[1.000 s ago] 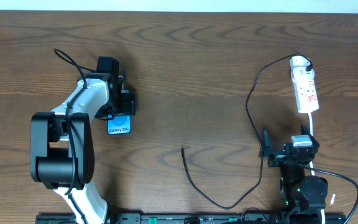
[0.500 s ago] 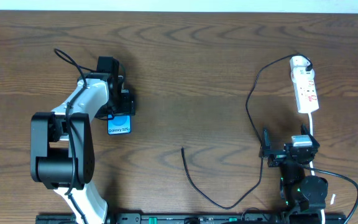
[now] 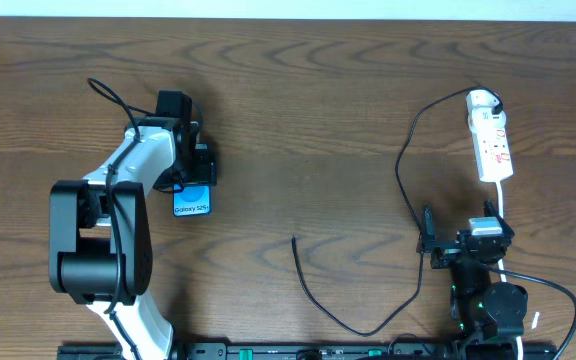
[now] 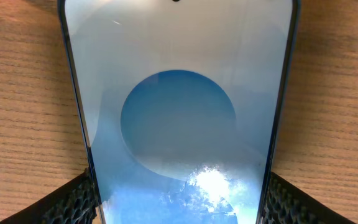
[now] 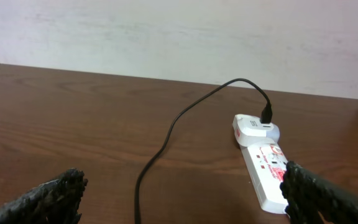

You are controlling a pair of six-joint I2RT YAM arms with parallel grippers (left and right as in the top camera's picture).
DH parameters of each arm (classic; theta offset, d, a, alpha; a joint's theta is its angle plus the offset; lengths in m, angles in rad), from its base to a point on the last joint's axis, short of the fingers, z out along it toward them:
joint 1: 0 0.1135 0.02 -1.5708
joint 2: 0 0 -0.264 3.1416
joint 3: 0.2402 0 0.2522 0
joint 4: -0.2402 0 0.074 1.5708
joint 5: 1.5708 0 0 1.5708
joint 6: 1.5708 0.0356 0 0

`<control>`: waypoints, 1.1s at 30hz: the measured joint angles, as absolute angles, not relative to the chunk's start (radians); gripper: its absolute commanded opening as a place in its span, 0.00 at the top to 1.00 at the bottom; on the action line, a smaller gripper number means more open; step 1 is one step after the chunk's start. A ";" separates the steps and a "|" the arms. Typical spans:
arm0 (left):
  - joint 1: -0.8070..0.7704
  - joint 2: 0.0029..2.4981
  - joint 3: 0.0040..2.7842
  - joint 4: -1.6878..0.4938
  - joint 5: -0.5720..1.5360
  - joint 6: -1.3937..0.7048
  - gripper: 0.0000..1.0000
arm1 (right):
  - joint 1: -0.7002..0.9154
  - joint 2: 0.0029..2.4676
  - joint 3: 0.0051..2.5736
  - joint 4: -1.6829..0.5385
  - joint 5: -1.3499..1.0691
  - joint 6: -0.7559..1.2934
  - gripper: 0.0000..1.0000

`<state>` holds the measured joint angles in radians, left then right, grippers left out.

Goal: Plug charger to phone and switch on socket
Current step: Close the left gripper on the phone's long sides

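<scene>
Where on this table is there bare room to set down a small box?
The widest bare wood is the middle, between the phone and the charger cable, above the cable's free tip. The strip along the far edge of the table is also bare. The right side is crowded: power strip, cable loop, right arm.

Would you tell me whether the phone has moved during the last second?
No. The phone keeps its distance from the socket in the overhead view.
</scene>
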<state>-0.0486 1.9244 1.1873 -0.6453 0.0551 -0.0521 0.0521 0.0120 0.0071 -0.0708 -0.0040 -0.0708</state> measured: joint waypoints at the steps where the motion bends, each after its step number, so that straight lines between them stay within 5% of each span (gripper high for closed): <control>1: -0.049 1.924 1.187 -0.646 0.055 -0.052 0.24 | 0.052 0.012 0.007 -0.071 -0.004 -0.071 0.01; 12: -0.049 1.924 1.188 -0.646 0.054 -0.052 0.35 | 0.052 0.012 0.007 -0.071 -0.004 -0.071 0.01; 26: -0.049 1.924 1.188 -0.646 0.054 -0.052 0.91 | 0.052 0.012 0.007 -0.071 -0.004 -0.071 0.01; 33: -0.049 1.924 1.188 -0.646 0.054 -0.052 0.92 | 0.052 0.012 0.007 -0.071 -0.004 -0.071 0.01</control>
<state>-0.0486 1.9244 1.1881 -0.6460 0.0540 -0.0521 0.0521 0.0120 0.0071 -0.0708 -0.0040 -0.0708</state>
